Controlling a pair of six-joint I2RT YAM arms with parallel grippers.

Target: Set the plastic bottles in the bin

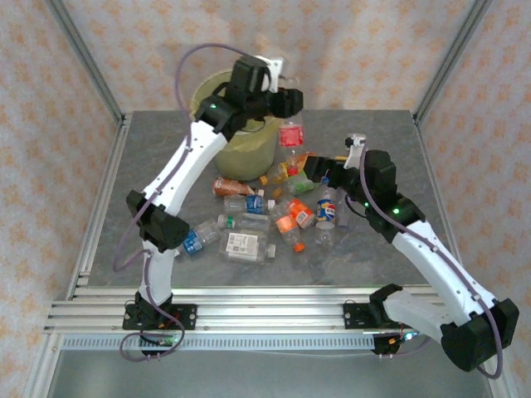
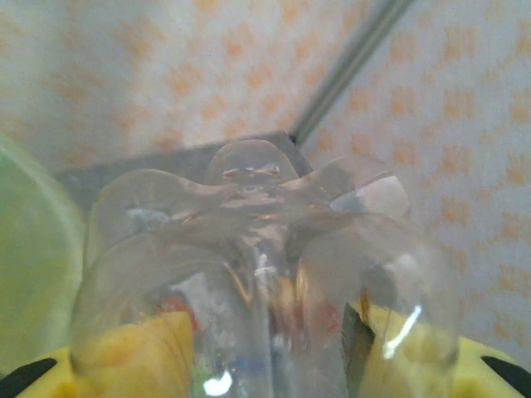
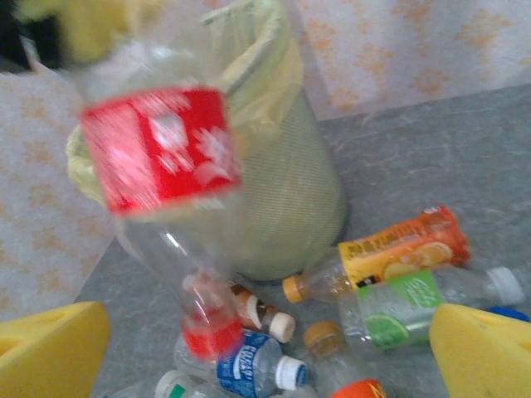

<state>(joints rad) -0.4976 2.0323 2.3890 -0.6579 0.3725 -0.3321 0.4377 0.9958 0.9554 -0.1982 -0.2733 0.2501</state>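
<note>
- The left pincer [image 1: 284,101] is holding the red-label bottle [image 3: 158,149] by its base, cap down, near the rim of the bin [image 3: 290,166].
- The right pincer [image 3: 265,352] is standing wide and empty.
- The bottle is probably feeling light, thin and slippery; the stiffer base or neck seems safest to grip.

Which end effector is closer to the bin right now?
Left. The left end effector is up by the rim of the bin, shut on a red-label bottle. The right end effector is open over the pile, off to the bin's right.
</note>
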